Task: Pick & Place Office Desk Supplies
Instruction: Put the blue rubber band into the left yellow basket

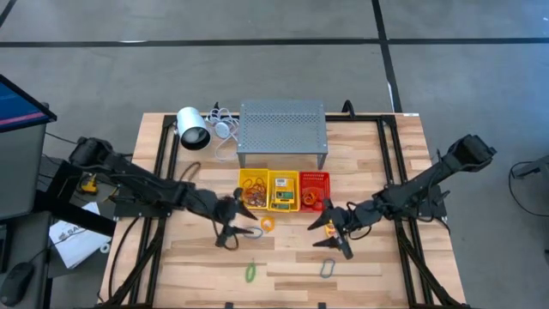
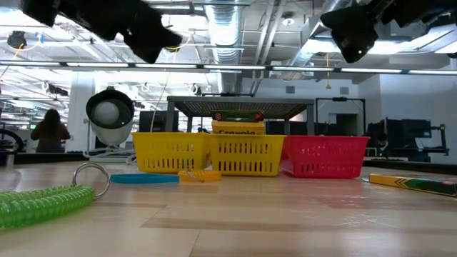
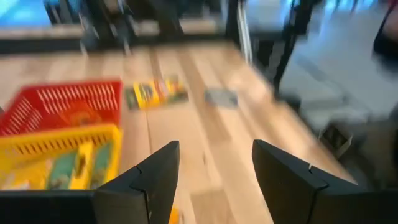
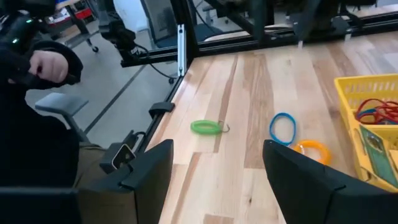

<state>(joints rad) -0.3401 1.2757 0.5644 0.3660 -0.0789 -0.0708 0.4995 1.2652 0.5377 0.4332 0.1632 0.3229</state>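
Note:
Three small baskets stand in a row mid-table: a yellow one (image 1: pixel 252 190) with reddish rubber bands (image 4: pixel 375 112), a yellow one (image 1: pixel 284 190) with crayon boxes (image 2: pixel 239 129), and a red one (image 1: pixel 314 190). An orange ring (image 1: pixel 268 225) and a blue ring (image 4: pixel 283 128) lie in front of them. A green coil ring (image 1: pixel 250 272) and a grey clip (image 1: pixel 328 269) lie nearer the near edge. A loose crayon box (image 3: pixel 156 93) lies on the table by the red basket. My left gripper (image 1: pixel 226 232) hovers open left of the orange ring. My right gripper (image 1: pixel 340 240) hovers open near the red basket. Both hold nothing.
The grey perforated stand (image 1: pixel 282 133) sits behind the baskets, and the white lamp (image 1: pixel 193 127) lies to its left with cables. Black frame rails (image 1: pixel 158 172) run along both table sides. A person (image 2: pixel 50 130) sits far off in the room. Bare wood lies along the near edge.

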